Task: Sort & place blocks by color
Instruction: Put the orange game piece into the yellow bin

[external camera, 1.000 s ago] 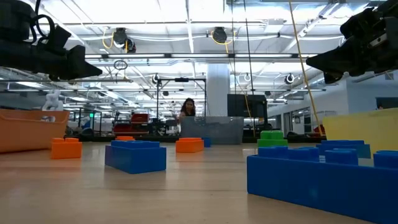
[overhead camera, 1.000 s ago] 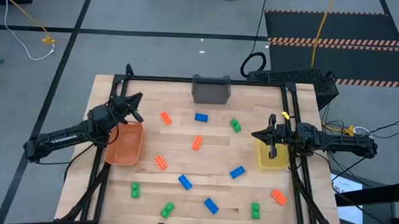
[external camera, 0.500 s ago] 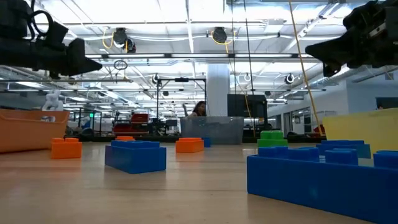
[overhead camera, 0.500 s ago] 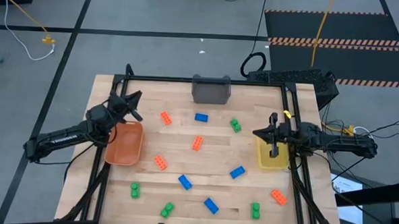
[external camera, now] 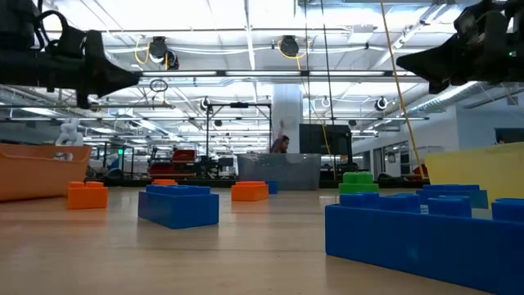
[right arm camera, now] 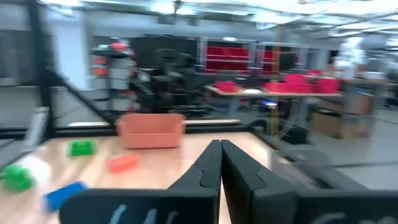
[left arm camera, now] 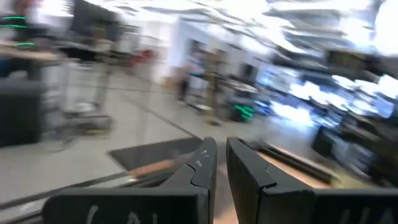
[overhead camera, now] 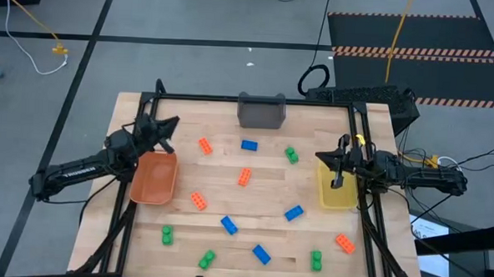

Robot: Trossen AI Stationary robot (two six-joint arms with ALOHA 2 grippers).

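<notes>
**A:** Status? Use the grey bin (overhead camera: 261,112) at the far edge as reference.

**B:** Nearest row, furthest from the grey bin: green blocks (overhead camera: 207,259), a blue block (overhead camera: 261,254), one orange block (overhead camera: 344,241) over on the right arm's side. Mid table: more blue (overhead camera: 294,213) and orange (overhead camera: 198,201). Just in front of the grey bin: orange, blue, green in a line. All loose on the wooden table (overhead camera: 187,165), none visibly binned.

**A:** Grippers?

**B:** Both empty. Left gripper (overhead camera: 169,123) is raised over the far end of the orange bin (overhead camera: 155,177), fingers nearly together with a thin gap, nothing between them. Right gripper (overhead camera: 339,163) hangs over the yellow bin (overhead camera: 336,195), clenched tight on nothing.

**A:** Next step?

**B:** My read: first pick not yet begun. Each arm should open wide before descending and take the block closest to it. Come straight down, and clamp the flat side walls, not the studded top.

**A:** Handling?

**B:** Hard, glossy plastic bricks, rectangular, studs up. Likely slippery if pinched off-centre. Several lie skewed to the table edges, so rotate the wrist to match. Bins look like thin-walled open tubs; drop from low height.
</notes>
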